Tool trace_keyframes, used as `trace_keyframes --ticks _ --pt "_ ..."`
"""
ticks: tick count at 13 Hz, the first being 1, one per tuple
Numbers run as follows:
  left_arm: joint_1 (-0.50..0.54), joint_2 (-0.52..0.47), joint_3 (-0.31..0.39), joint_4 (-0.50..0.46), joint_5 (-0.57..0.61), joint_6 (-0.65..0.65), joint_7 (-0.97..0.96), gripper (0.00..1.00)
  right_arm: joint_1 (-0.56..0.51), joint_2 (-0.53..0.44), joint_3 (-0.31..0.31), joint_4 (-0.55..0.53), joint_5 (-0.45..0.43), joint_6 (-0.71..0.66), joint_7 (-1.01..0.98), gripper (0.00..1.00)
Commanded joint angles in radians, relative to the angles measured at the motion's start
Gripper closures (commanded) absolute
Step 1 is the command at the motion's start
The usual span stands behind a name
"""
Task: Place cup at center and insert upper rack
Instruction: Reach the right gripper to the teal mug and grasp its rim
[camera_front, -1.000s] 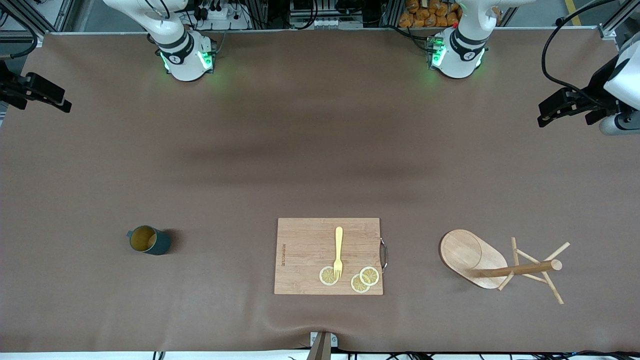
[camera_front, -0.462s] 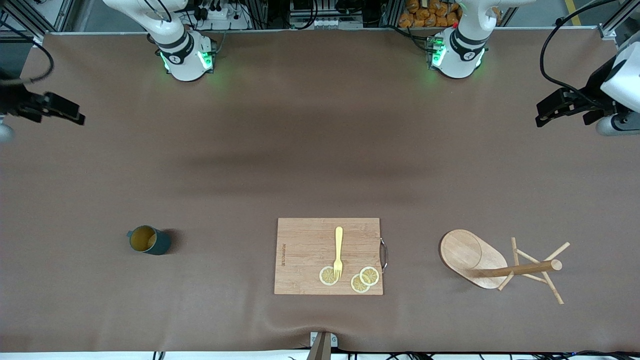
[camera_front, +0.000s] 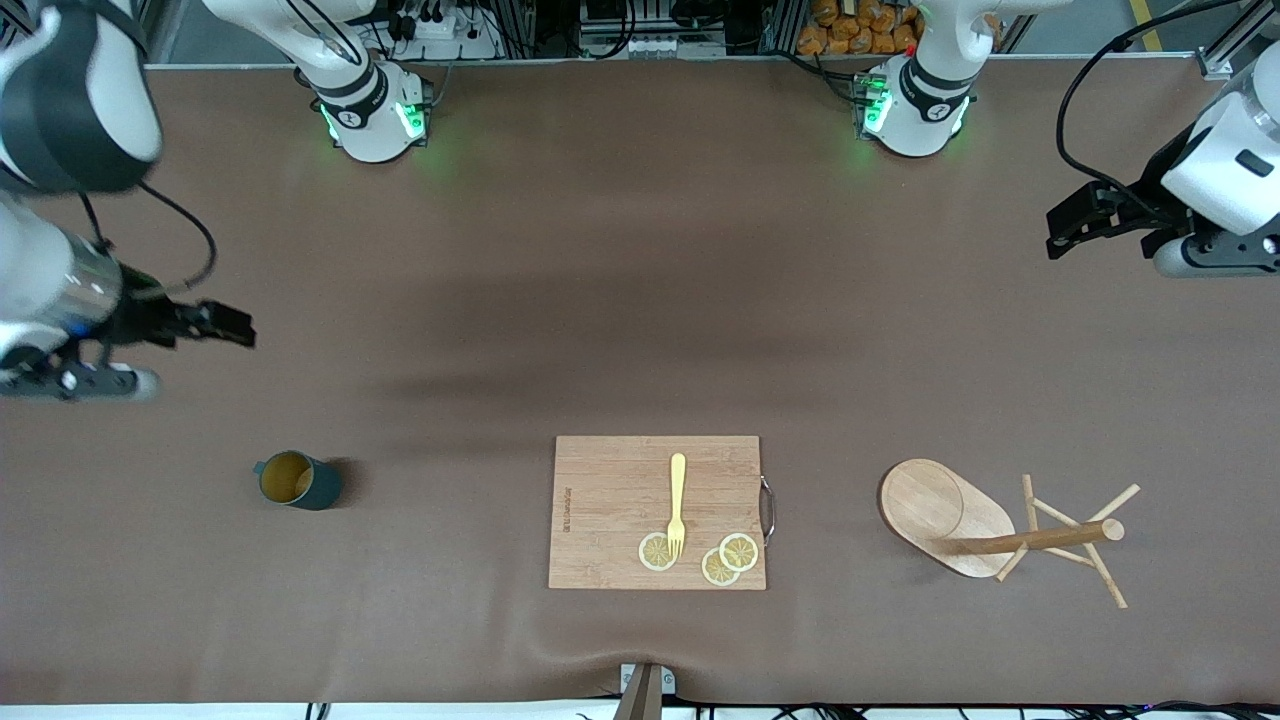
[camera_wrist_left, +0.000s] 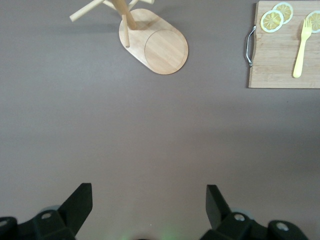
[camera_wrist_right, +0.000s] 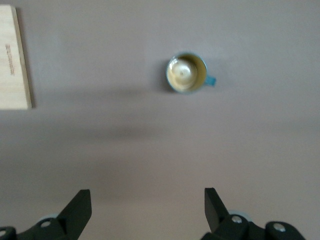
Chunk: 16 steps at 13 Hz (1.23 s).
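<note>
The dark teal cup (camera_front: 297, 481) stands upright on the table toward the right arm's end; the right wrist view shows its yellowish inside (camera_wrist_right: 186, 73). The wooden upper rack (camera_front: 1000, 530) stands upright toward the left arm's end, oval base flat on the table, pole and pegs above it; part of it shows in the left wrist view (camera_wrist_left: 152, 40). My right gripper (camera_front: 238, 329) is open and empty over bare table, up from the cup. My left gripper (camera_front: 1062, 229) is open and empty over bare table at the left arm's end, well apart from the rack.
A rectangular wooden cutting board (camera_front: 610, 500) with a metal handle lies between cup and rack, near the front edge. On it are a yellow fork (camera_front: 677, 502) and three lemon slices (camera_front: 739, 551). The board also shows in the left wrist view (camera_wrist_left: 280, 60).
My right arm has swung in from the table's edge and lower in the front view, toward the cup. My left gripper has shifted slightly inward. Cup, board and rack have not moved.
</note>
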Motion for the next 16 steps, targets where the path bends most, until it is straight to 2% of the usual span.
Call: trace_keyframes --ticks 1,7,12,16 --pt "-0.008 0.005 -0.006 0.001 -0.005 0.015 -0.005 0.00 0.018 0.123 -0.004 0.036 -0.009 0.127 -0.004 0.00" --pt "-0.011 0.028 -0.017 0.000 0.005 0.019 -0.008 0.00 0.004 0.308 -0.007 0.030 -0.049 0.436 -0.006 0.00" --pt "0.003 0.027 -0.019 0.004 0.004 0.058 -0.007 0.00 -0.006 0.385 -0.010 0.029 -0.070 0.530 -0.004 0.00" --pt "0.001 0.028 -0.019 0.005 0.002 0.060 -0.008 0.00 -0.010 0.418 -0.010 -0.009 -0.069 0.531 0.008 0.00"
